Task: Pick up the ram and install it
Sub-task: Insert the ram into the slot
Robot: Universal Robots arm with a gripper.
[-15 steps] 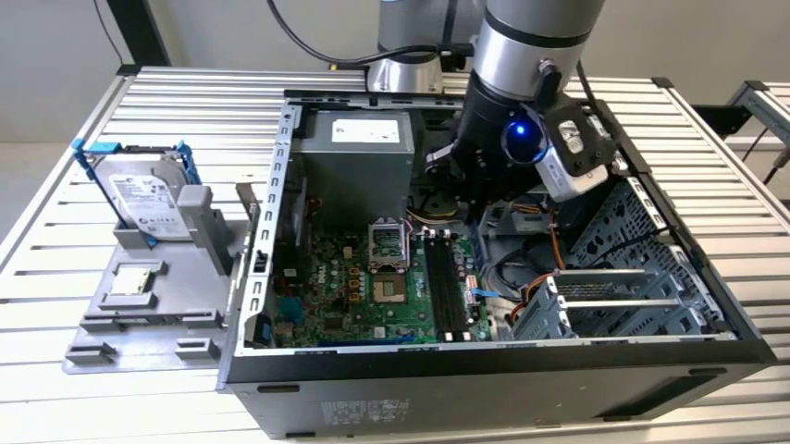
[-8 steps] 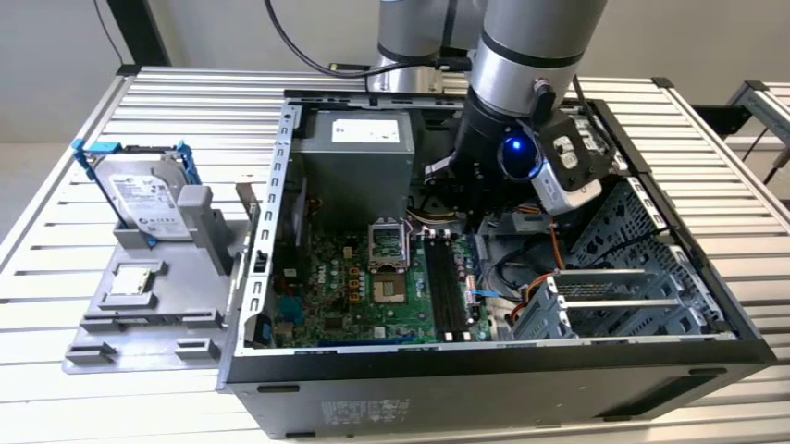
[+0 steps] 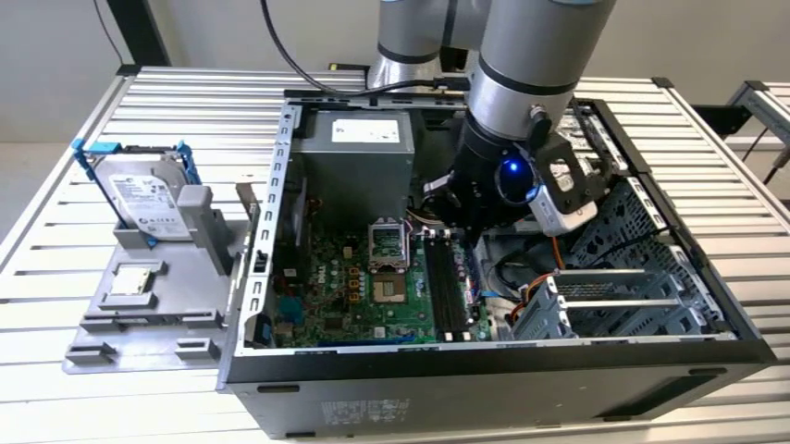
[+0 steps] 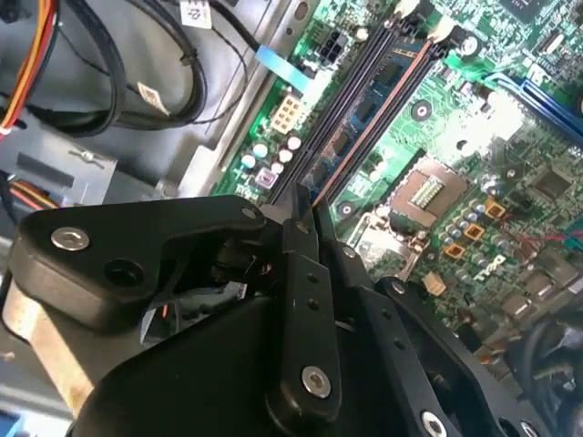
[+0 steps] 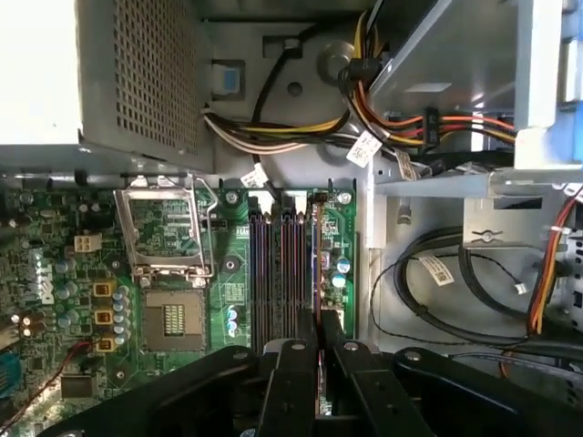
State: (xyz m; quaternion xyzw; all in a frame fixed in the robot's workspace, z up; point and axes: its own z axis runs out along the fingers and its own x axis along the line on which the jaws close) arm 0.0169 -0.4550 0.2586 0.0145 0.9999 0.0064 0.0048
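In the exterior view, a hard drive [image 3: 148,205] is standing in a grey holder well left of the open computer case [image 3: 494,361]. Inside, the gripper [image 5: 318,350] is clenching the ram [image 5: 318,273] edge-on over the memory slots [image 5: 282,273]. Slight misalignment risks the stick jamming or seating crooked.
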